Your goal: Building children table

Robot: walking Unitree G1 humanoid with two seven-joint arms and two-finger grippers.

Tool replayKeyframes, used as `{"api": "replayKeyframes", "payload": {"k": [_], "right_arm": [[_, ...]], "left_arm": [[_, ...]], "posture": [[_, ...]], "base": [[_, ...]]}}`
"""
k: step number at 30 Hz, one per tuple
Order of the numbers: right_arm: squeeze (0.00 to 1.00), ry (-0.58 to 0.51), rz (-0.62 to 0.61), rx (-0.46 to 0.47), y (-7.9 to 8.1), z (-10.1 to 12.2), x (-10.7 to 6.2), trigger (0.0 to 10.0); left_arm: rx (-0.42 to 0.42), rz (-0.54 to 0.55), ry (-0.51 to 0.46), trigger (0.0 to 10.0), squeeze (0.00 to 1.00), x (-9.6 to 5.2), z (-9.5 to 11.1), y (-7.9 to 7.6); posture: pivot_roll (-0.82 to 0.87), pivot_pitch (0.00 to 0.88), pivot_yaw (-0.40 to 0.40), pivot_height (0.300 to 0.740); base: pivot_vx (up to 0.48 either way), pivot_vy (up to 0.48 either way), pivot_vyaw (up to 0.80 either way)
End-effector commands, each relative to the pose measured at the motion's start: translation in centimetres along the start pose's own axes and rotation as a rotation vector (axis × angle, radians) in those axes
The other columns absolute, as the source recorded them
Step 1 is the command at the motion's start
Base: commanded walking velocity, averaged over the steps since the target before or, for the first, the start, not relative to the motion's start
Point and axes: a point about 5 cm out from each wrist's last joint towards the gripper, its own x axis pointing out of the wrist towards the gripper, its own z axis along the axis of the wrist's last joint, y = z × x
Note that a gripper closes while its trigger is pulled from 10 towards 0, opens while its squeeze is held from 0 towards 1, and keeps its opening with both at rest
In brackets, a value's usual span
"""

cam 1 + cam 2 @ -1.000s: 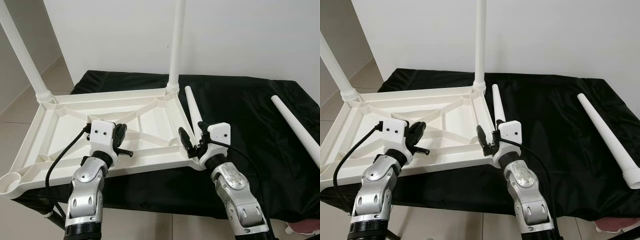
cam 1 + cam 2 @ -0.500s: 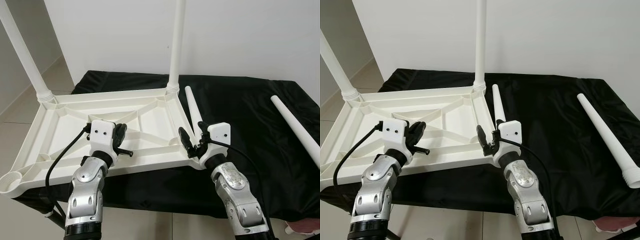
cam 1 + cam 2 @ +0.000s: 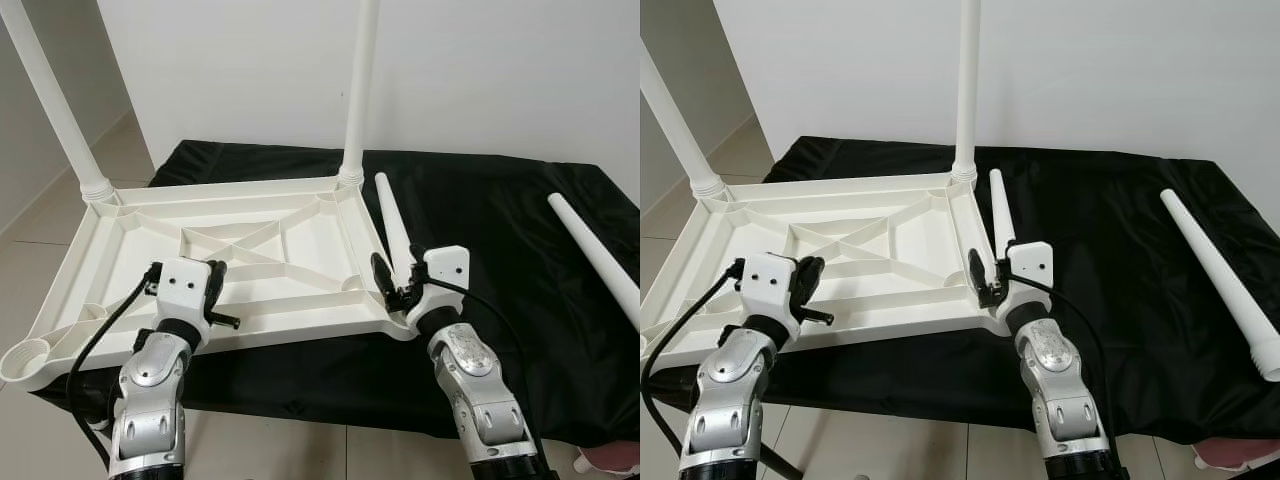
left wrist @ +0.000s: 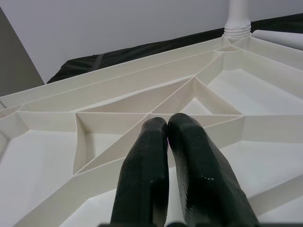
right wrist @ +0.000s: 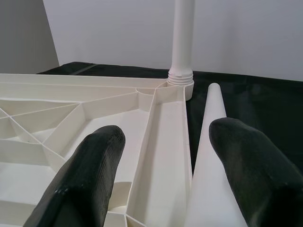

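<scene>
Black fingers (image 5: 90, 170) of the right gripper (image 3: 392, 283) are spread wide, holding nothing; one sits over the tabletop's inner tray, the other outside the loose leg (image 3: 392, 225), so tabletop rim + leg lie between them. Left gripper (image 3: 213, 300) has its fingers (image 4: 163, 161) pressed together, empty, hovering over the ribbed underside near the front edge.

White plastic tabletop (image 3: 130, 245) lies upside down on the black-draped surface (image 3: 500, 230), its left part overhanging the surface edge. Two legs already stand upright in the far corner sockets: far-left leg (image 3: 55, 100) and far-right leg (image 3: 358, 90). Front-left socket (image 3: 25, 358) is open; the front-right corner is hidden behind the right gripper. Loose leg lies just beside the tabletop's right rim, tapered, thin end pointing away from the robot. Another spare leg (image 3: 595, 258) lies well apart at the far right of the surface.

Handling, as a guess: hollow moulded plastic, light and stiff, smooth so prob. slippery; taper means a grip near the thick end or mid-length holds best. Long, so it'll swing if held at one end.

Room: open cloth to the right of the loose leg, good for lifting. Watch the upright far-right leg close behind, and the overhanging tabletop, which could tip if pushed down at front-left.
</scene>
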Motion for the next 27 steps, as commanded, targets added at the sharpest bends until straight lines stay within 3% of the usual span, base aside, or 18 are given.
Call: {"api": "replayKeyframes", "payload": {"k": [1,8,12,13,27], "right_arm": [[0.00,-0.005,-0.003,-0.002,-0.1,0.0,0.0,10.0],[0.00,0.016,-0.022,-0.015,-0.6,-0.7,-0.9,10.0],[0.00,0.033,-0.068,-0.030,-1.8,-1.0,-1.8,10.0],[0.00,0.034,-0.078,-0.033,-2.1,-1.0,-1.9,10.0],[0.00,-0.002,-0.066,-0.036,-2.0,-0.2,-1.4,10.0]], "left_arm": [[0.005,0.287,-0.005,10.0,0.00,-0.3,0.0,1.5],[0.023,0.292,-0.005,10.0,0.00,-0.9,-0.2,1.6],[0.024,0.292,0.011,10.0,0.00,-1.9,-0.5,1.8],[0.021,0.293,0.012,10.0,0.00,-2.0,-0.4,1.8],[0.037,0.241,-0.054,10.0,0.00,-2.2,1.4,1.0]], "posture": [[0.08,0.000,0.000,0.740],[0.08,0.000,0.000,0.740],[0.08,0.000,0.000,0.740],[0.08,0.045,-0.070,0.740],[0.09,0.019,-0.070,0.740]], "base": [[0.000,0.000,0.00],[0.000,0.000,0.00],[0.000,0.000,0.00],[0.000,0.000,0.00],[0.000,0.000,0.00]]}}
